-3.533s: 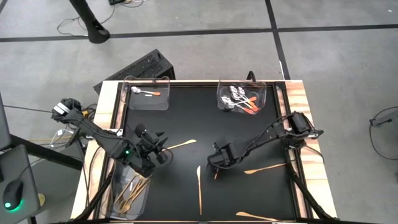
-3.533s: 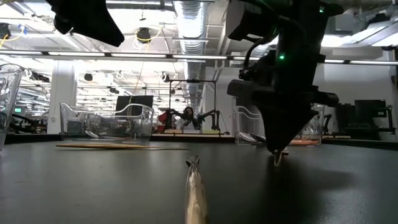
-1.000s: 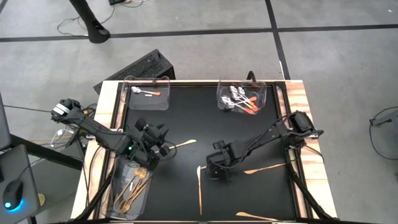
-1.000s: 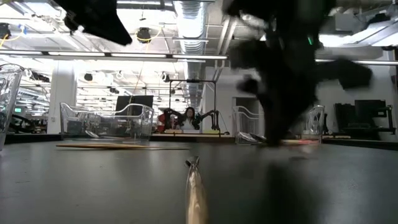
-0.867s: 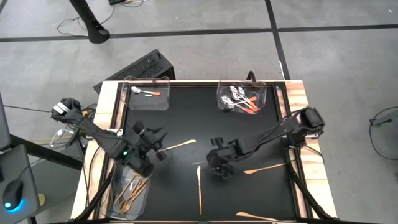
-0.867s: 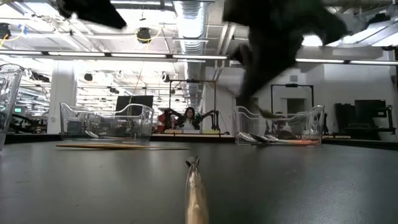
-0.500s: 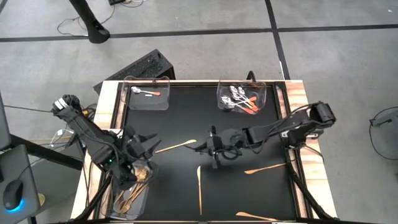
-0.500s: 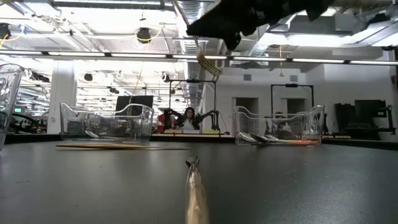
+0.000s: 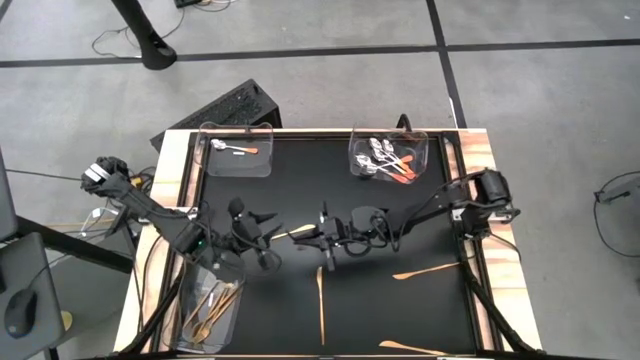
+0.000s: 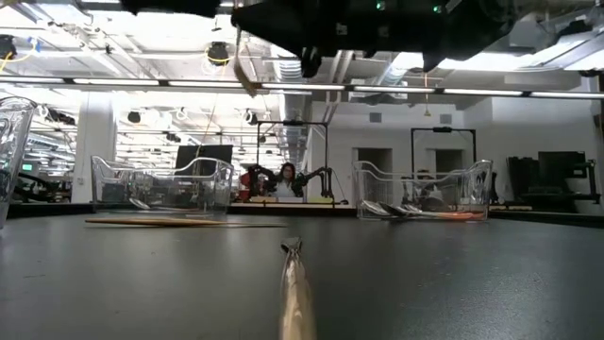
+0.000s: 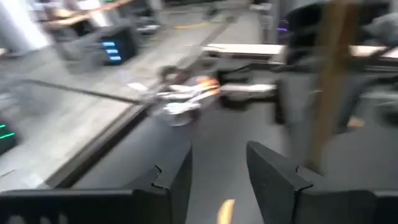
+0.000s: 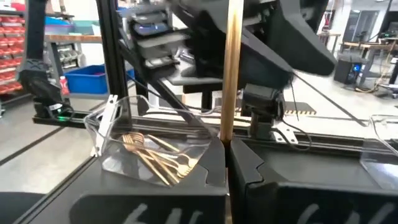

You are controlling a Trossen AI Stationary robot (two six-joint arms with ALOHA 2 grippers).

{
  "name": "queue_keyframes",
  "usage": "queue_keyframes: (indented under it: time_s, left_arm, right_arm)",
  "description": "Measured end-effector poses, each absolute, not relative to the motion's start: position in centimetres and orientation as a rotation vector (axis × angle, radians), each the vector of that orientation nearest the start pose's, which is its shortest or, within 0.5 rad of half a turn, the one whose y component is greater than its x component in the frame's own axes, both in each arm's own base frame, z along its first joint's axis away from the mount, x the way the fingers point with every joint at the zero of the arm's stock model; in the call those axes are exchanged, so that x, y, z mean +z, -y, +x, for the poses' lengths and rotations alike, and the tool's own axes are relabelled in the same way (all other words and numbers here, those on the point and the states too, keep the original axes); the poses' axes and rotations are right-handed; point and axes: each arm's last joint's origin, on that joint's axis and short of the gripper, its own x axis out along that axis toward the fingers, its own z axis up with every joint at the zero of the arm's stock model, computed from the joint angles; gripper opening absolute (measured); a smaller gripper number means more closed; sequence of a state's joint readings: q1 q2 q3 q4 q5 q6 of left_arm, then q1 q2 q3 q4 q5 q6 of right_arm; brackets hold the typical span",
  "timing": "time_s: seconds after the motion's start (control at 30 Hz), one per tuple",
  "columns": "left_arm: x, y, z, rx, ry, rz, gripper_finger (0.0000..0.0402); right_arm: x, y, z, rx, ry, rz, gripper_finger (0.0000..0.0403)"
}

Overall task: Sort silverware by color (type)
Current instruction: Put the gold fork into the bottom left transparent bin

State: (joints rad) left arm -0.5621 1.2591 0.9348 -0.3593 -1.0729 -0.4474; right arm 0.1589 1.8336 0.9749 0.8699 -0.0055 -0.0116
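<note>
Fingers of the right gripper (image 12: pixel 227 163) are clamping a gold knife (image 12: pixel 233 68); the left gripper's (image 11: pixel 219 171) are standing apart, empty. Gold forks (image 12: pixel 155 157) are lying in the clear tray (image 12: pixel 118 140).

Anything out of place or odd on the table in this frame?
One spoon lies alone in the far-left tray, while the other spoons fill the far-right tray. Nothing looks spilled or damaged.
</note>
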Motion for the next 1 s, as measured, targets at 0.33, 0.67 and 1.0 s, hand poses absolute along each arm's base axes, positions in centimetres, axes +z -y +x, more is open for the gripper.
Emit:
queue_keyframes:
  time_s: [0.33,0.67,1.0]
  left_arm:
    - [29.4,11.2,24.6,0.342,-0.339,0.098,0.0212]
    - [29.4,11.0,24.1,0.359,-0.355,0.118,0.0212]
    - [29.9,10.6,23.4,0.314,-0.369,0.075,0.0212]
  right_arm:
    - [22.0,-6.6,39.3,0.176,0.048,-0.060,0.0006]
    - [22.0,-6.4,39.4,0.075,0.043,-0.082,0.0007]
    - [22.1,-5.6,39.4,0.018,0.046,-0.104,0.0008]
